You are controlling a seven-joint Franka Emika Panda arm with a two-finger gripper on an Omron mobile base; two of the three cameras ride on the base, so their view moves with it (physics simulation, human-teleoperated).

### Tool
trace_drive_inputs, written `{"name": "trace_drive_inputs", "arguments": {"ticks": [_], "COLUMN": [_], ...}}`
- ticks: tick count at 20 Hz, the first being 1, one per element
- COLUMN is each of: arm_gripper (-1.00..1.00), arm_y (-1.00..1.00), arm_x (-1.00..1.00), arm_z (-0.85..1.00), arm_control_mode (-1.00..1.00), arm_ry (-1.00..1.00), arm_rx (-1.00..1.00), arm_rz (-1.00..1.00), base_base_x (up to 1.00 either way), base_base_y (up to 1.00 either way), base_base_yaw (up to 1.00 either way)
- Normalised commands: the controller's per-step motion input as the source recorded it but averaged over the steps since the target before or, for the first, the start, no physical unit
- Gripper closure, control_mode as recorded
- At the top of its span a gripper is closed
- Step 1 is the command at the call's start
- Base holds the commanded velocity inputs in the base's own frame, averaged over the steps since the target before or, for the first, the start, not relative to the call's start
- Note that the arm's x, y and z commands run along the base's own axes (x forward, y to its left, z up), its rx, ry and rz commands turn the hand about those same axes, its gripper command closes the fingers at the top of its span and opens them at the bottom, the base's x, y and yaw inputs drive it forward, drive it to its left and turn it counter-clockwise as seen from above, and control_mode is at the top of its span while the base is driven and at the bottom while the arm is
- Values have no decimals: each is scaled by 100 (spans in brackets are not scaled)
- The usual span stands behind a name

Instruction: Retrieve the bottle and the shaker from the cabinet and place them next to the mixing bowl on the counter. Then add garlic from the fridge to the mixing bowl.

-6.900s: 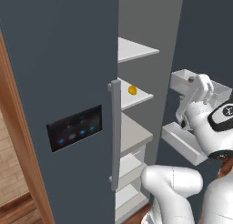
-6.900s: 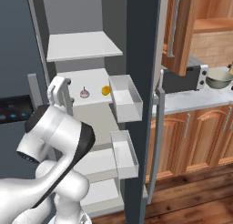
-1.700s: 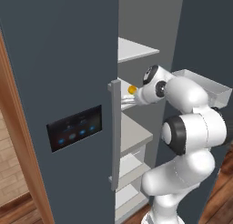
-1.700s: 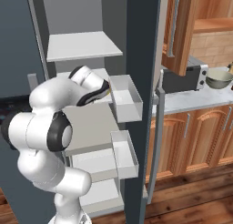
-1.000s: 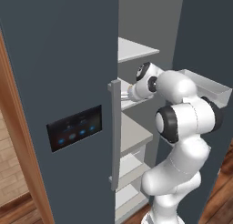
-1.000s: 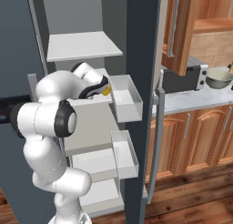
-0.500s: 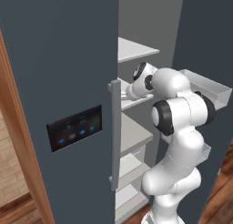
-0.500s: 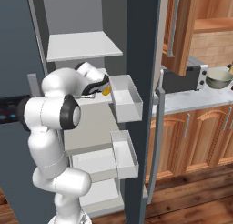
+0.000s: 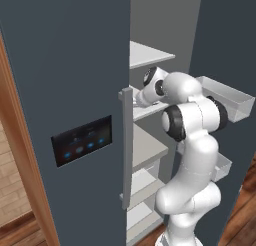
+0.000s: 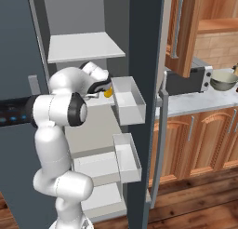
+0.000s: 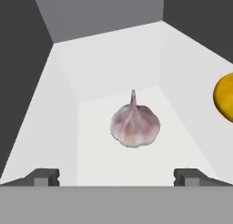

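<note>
A pale purple garlic bulb (image 11: 134,124) sits on the white fridge shelf (image 11: 95,150), stem up, straight ahead of my gripper (image 11: 117,176). The gripper is open, its two fingertips (image 11: 45,175) standing wide apart just short of the bulb, with nothing between them. My arm (image 10: 69,86) reaches into the middle shelf of the open fridge. The mixing bowl (image 10: 224,80) stands on the counter far to the right. I cannot make out the bottle or the shaker.
A round orange-yellow fruit (image 11: 225,100) lies on the same shelf, right of the garlic, also seen as a yellow fruit (image 10: 108,92). Door bins (image 10: 128,101) hang on the open fridge door. A grey appliance (image 10: 186,81) and an open wooden cabinet door (image 10: 181,32) stand beyond.
Over the last second my hand has pushed a little further into the middle shelf. The gripper has stayed open.
</note>
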Motion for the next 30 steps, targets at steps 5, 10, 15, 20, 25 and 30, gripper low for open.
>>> {"name": "trace_drive_inputs", "arguments": {"ticks": [5, 10, 15, 20, 25, 30], "arm_gripper": [-100, -100, -100, -100, -100, -100], "arm_y": [-4, 0, 0, 0, 0, 0], "arm_x": [34, 31, 24, 29, 39, 46], "arm_z": [0, 0, 0, 0, 0, 0], "arm_control_mode": [-100, -100, -100, -100, -100, -100], "arm_ry": [2, 6, 7, 7, 10, 12], "arm_rx": [-3, -7, -9, -8, -4, -2], "arm_rz": [4, 4, 4, 4, 4, 3], "base_base_x": [0, 0, 0, 0, 0, 0], "base_base_y": [0, 0, 0, 0, 0, 0], "base_base_yaw": [0, 0, 0, 0, 0, 0]}}
